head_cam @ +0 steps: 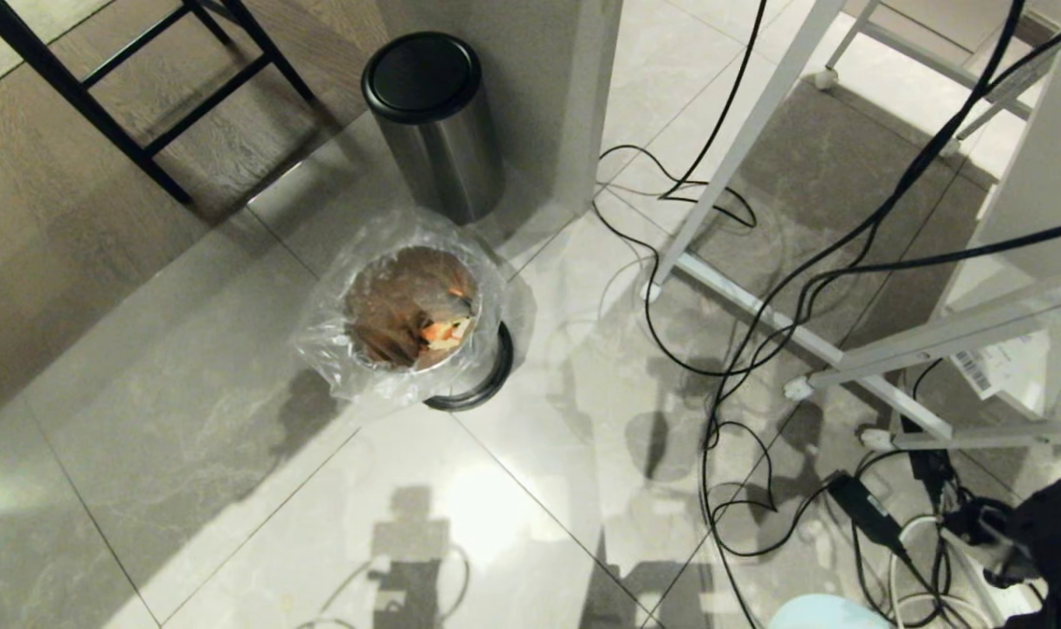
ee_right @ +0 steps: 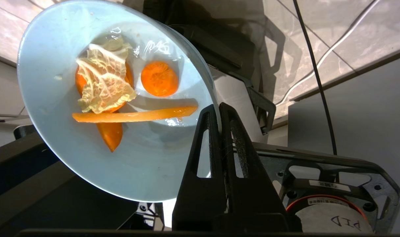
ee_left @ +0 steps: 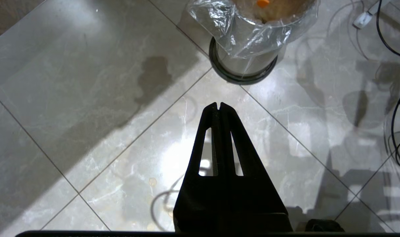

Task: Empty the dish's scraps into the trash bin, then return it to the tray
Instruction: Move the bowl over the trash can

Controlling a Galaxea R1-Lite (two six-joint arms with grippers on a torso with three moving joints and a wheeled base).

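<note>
Right pincer (ee_right: pixel 219 108): closest to your right wrist lens; you see its two black fingers pressed together on the rim of the dish, one finger on the inside and one on the outside.
Dish (ee_right: pixel 98 158): pale blue bowl, tilted steeply so you look into its hollow; in the head view only a sliver of it (head_cam: pixel 832 613) shows at the bottom edge, well apart from the trash bin.
Scraps (ee_right: pixel 106 87): a crinkled pale cabbage leaf lying over orange pieces, a round carrot slice beside it, and a long orange strip across the bowl below them; you can see they sit in the bowl despite the tilt.
Trash bin (head_cam: pixel 465 371): steel cylinder with a black base ring, standing on the floor left of centre in the head view, its clear bag spread wide over the rim; you can make out orange and pale bits already inside it.
Left pincer (ee_left: pixel 219 105): fingers closed together on nothing, hanging over bare tile just short of the bin's base.
Lidded bin (head_cam: pixel 434 122): taller steel one with a black lid, just behind the trash bin.
Floor (head_cam: pixel 190 454): glossy grey tiles.
Cables (head_cam: pixel 758 367): black leads tangled on your right, around white frame legs.
</note>
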